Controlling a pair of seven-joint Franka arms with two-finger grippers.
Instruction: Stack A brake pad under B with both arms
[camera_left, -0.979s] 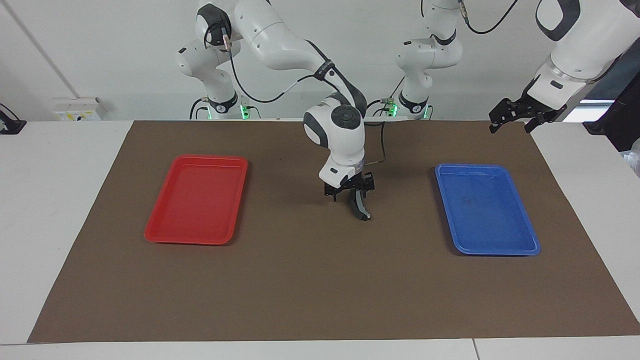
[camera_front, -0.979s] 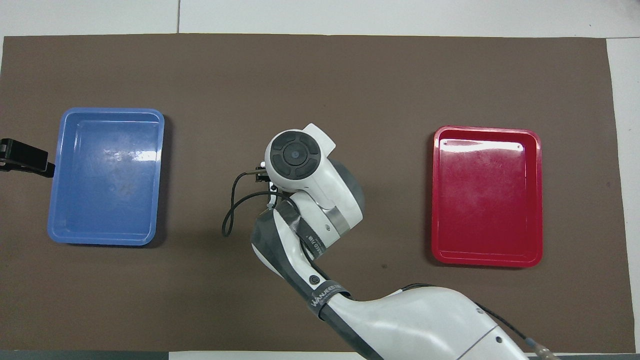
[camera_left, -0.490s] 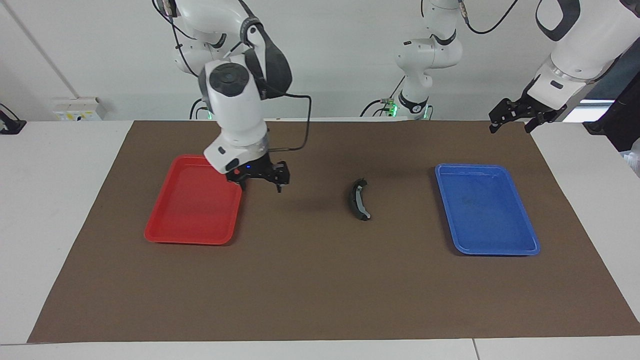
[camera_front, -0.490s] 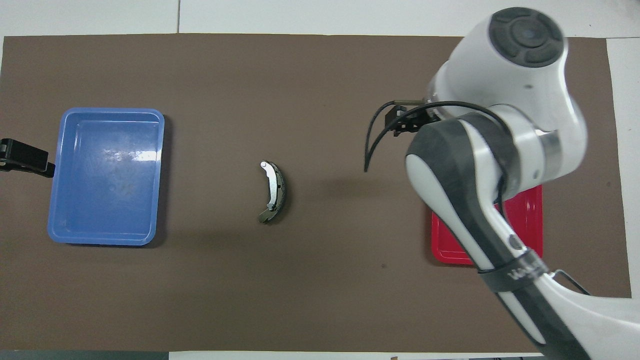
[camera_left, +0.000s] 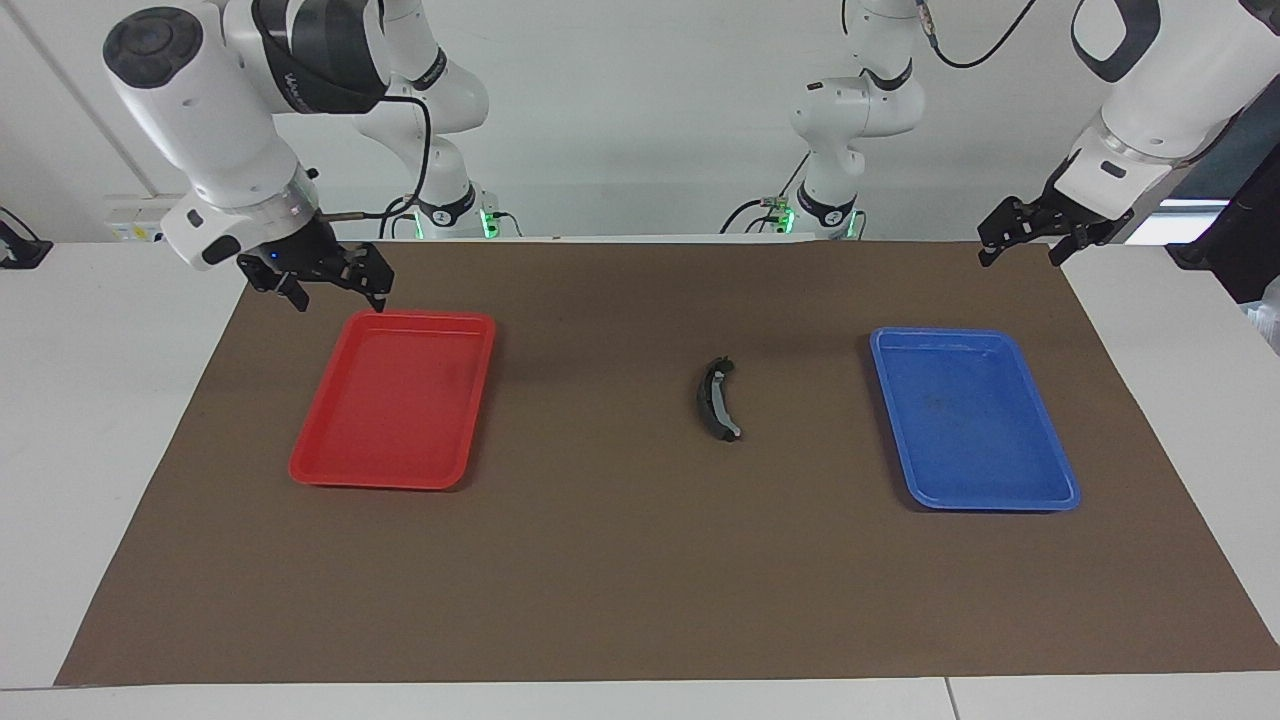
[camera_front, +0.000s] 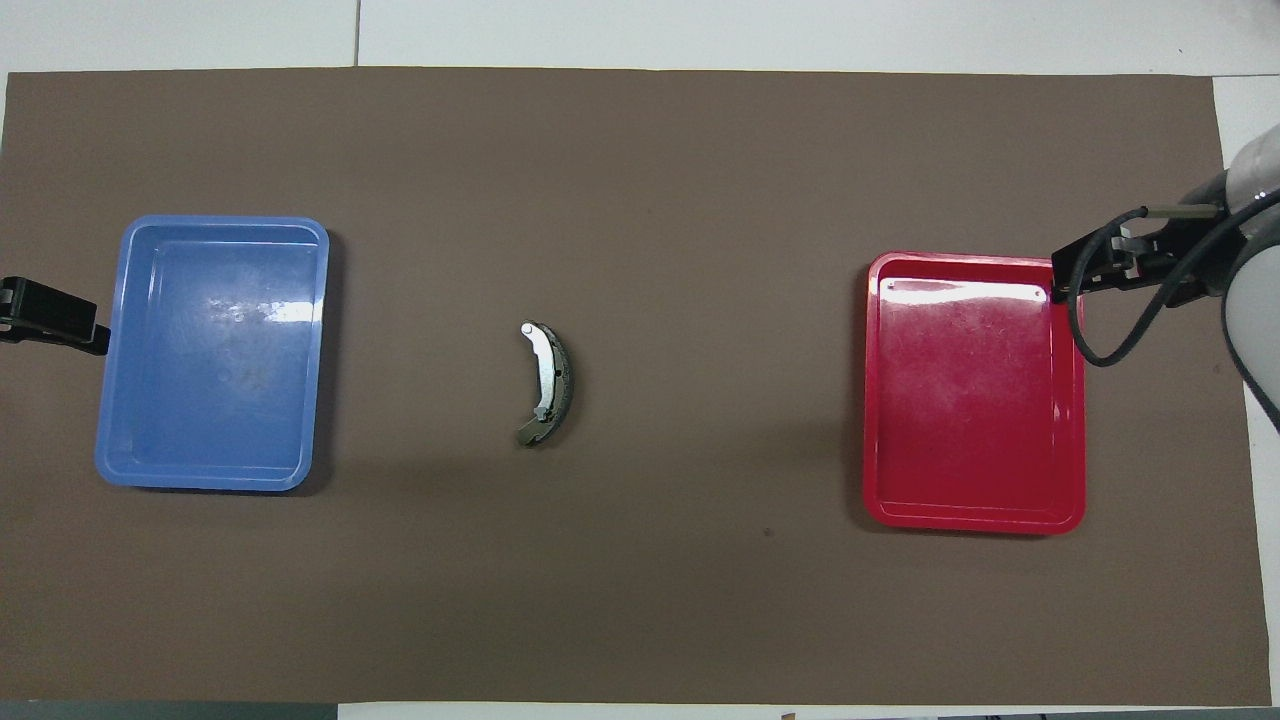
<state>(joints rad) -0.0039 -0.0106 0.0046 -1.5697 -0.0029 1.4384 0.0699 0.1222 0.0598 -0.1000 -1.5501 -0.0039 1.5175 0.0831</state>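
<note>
A curved, crescent-shaped black brake piece (camera_left: 717, 398) lies flat on the brown mat (camera_left: 640, 580) near the middle of the table, well apart from both trays and roughly between them. A light grey metal strip runs along its inner arc, with a small round rivet at the end farther from the robots and a squarish grey tab at the nearer end; in the overhead view the outer band looks dark and slightly mottled. Its bowed side faces the right arm's end of the table. I see only this one piece; whether a shorter straight pad sits under it I cannot tell.

The shallow red plastic tray (camera_left: 330, 470) lies toward the right arm's end of the table, and the shallow blue plastic tray (camera_left: 1050, 497) toward the left arm's end. Both show nothing inside.

The right arm's black two-finger end effector (camera_left: 336, 291) hangs in the air over the mat just by the red tray's corner farthest from the robots, at the table's end, its fingers spread apart and gripping nothing. The left arm's black end effector (camera_left: 1022, 243) waits raised by the middle of the mat's edge at the blue tray's end of the table, fingers likewise spread and carrying nothing.
</note>
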